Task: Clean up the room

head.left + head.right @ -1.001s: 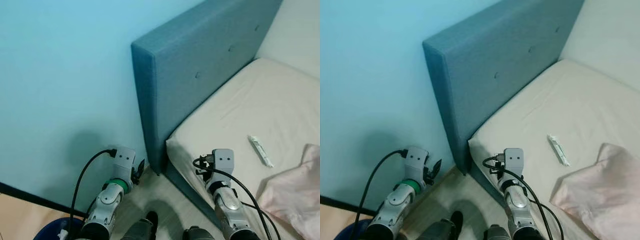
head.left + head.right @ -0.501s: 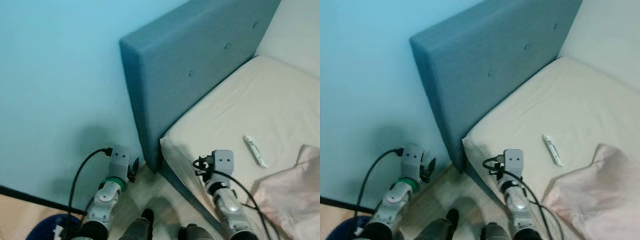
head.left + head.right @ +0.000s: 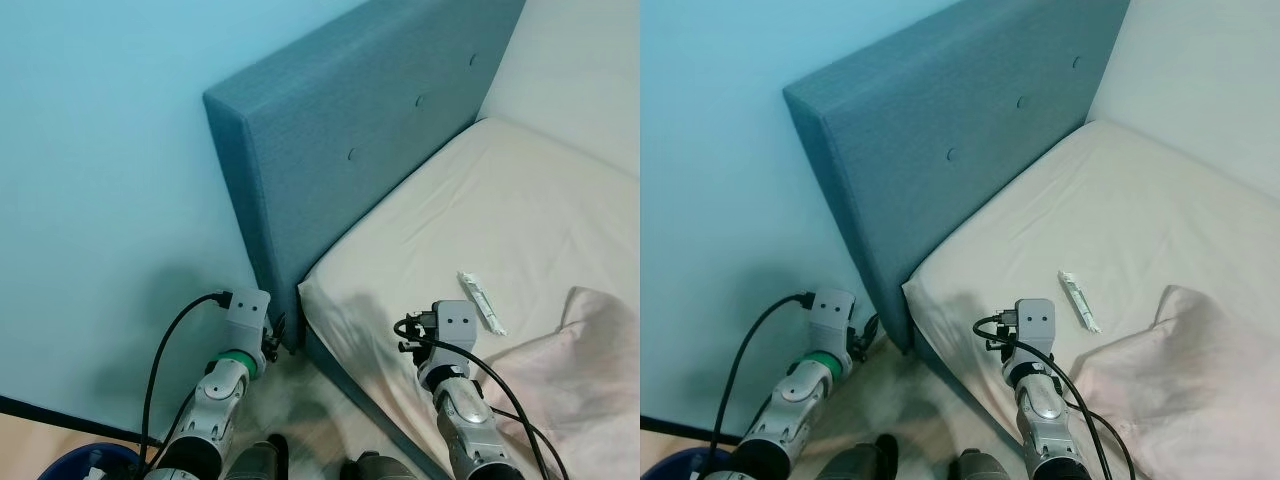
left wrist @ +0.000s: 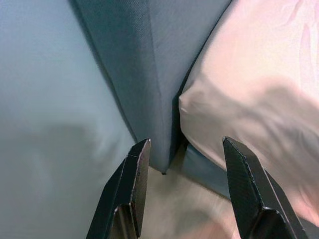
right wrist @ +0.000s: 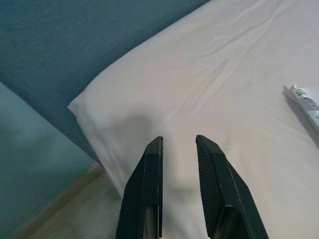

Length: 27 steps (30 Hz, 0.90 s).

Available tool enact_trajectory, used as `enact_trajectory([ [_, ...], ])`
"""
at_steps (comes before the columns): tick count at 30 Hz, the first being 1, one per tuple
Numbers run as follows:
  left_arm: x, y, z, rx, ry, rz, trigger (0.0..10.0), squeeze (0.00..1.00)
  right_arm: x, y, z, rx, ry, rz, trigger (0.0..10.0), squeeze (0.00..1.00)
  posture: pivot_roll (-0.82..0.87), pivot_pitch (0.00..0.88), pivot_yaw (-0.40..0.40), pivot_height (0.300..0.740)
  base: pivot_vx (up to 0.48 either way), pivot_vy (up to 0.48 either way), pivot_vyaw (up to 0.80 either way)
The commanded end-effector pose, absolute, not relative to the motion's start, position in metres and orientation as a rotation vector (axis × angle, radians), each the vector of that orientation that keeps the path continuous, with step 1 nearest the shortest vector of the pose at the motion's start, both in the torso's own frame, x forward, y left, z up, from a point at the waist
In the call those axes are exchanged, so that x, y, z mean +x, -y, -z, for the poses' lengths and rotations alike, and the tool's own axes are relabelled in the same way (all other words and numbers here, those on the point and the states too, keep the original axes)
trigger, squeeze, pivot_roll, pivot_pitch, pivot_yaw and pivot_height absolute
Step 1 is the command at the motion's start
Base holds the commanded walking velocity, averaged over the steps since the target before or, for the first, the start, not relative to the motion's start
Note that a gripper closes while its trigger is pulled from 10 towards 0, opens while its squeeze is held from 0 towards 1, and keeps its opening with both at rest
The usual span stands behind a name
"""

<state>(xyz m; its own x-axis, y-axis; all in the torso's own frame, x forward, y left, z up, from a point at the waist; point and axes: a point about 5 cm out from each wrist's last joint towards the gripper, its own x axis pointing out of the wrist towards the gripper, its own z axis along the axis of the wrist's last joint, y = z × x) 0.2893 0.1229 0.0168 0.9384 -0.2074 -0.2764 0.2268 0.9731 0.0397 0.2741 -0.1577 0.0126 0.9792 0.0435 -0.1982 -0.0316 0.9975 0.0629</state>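
There's a small white tube-like packet (image 3: pixel 482 302) lying flat on the cream bed sheet (image 3: pixel 450 230), angled diagonally, with some green print near one end. Just beside it, towards the foot, sits a crumpled pale pink cloth (image 3: pixel 575 370), bunched up loosely on the mattress.

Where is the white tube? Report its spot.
The white tube lies on the mattress, ahead of the right hand, beside the pink cloth.
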Motion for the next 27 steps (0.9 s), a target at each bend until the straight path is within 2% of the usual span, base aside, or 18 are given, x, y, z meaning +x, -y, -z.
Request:
enact_trajectory([
  [1,0.2827,-0.1240,-0.0086,0.071,-0.315,0.221,10.0,0.00,0.2708,0.1557,-0.0088,0.070,-0.222,-0.042,10.0,0.00,0.02,0.110,0.074,0.740,0.000,-0.480,0.00],
  [5,0.2828,-0.1235,-0.0085,0.065,-0.317,0.218,10.0,0.00,0.2706,0.1563,-0.0087,0.069,-0.224,-0.042,10.0,0.00,0.02,0.110,0.074,0.740,0.000,-0.396,0.00],
  [27,0.2853,-0.1251,-0.0107,0.043,-0.305,0.194,10.0,0.00,0.2757,0.1622,-0.0155,0.040,-0.199,-0.019,10.0,0.00,0.02,0.116,0.066,0.740,0.000,0.000,0.00],
])
